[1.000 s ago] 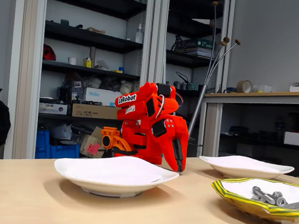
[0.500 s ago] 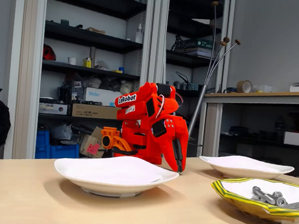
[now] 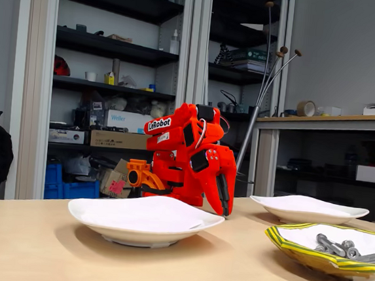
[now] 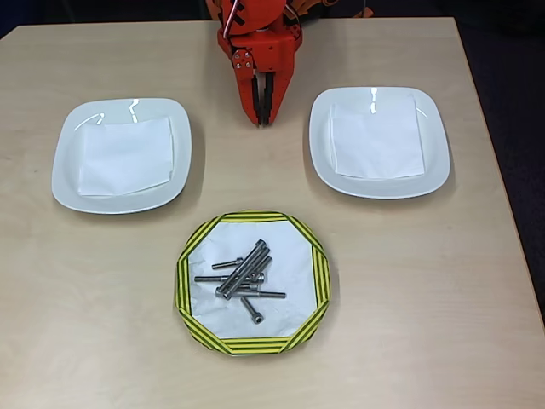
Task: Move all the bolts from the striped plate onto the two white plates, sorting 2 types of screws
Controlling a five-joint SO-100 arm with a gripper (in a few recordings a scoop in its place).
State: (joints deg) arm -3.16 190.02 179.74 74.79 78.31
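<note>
Several silver bolts (image 4: pixel 245 277) lie piled in the middle of the striped plate (image 4: pixel 192 264), long slender ones crossing short ones; in the fixed view the bolts (image 3: pixel 345 248) show over the striped plate's rim (image 3: pixel 296 250) at the right. One white plate (image 4: pixel 72 162) sits left and the other white plate (image 4: pixel 434 145) right in the overhead view, each holding only a white paper square. My orange gripper (image 4: pixel 261 119) rests folded at the table's far edge between the white plates, fingers shut and pointing down, holding nothing. In the fixed view the gripper (image 3: pixel 224 211) stands behind the near white plate (image 3: pixel 144 219).
The tabletop (image 4: pixel 400 298) is light wood, with bare room around the striped plate. Its right edge drops to a dark floor in the overhead view. Shelves (image 3: pixel 105 107) and a desk (image 3: pixel 327 120) stand behind the table in the fixed view.
</note>
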